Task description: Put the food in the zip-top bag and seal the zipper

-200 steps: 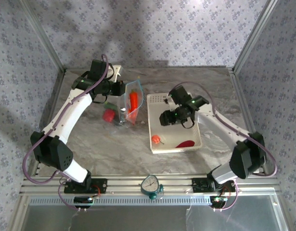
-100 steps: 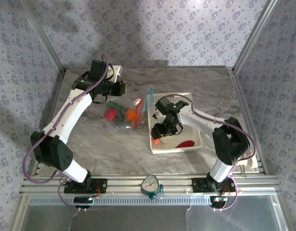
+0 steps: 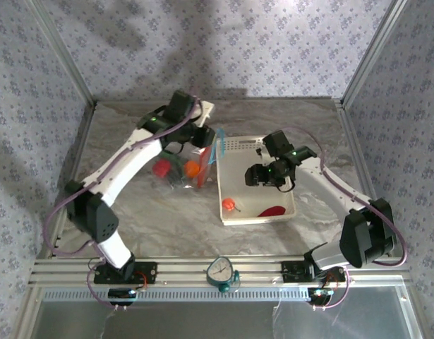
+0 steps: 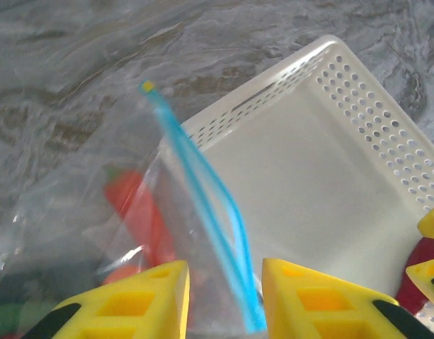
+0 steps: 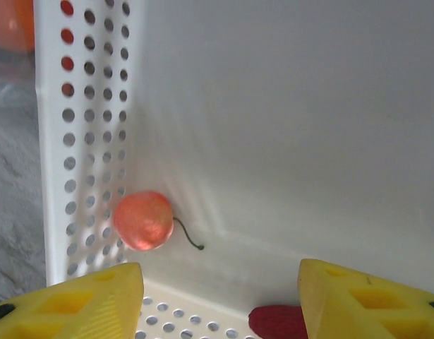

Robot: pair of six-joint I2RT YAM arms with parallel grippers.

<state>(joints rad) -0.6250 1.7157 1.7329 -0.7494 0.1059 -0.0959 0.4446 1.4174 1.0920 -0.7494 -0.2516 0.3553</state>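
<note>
Marble-look table [image 3: 132,205] boxed by flowered wallpaper. Find the zip-top bag [image 3: 176,178] slumped left of centre in the top view, already holding an orange piece [image 3: 193,168], a red piece [image 3: 160,168] and something green, its right edge touching or just short of the white basket [image 3: 238,159]; cannot tell which. Find two pieces of the food left in that basket: a small round red fruit [image 5: 142,220] tucked into the lower-left corner in the top view, and a dark red piece [image 3: 272,210] near the bottom wall. See the right gripper [image 5: 220,267] hanging over the middle of the basket, fingers spread wide, clamped on nothing. See the left gripper [image 4: 224,265] at the bag's mouth, fingers apart, with the light-blue zipper [image 4: 178,141] running down through the gap, seemingly pressed by neither side. Likely step: fetching the round fruit. Move over it and descend straight, turning the wrist to lay the closing line along the perforated left wall rather than across it, given little or no room between fruit and wall. Pinch across the body, not the thin stem, and close slowly against rolling. Meanwhile pinch only one lip of the zipper and lift, keeping the mouth gaping toward the basket. Avoid gripping both lips, for fear of sealing early.
</note>
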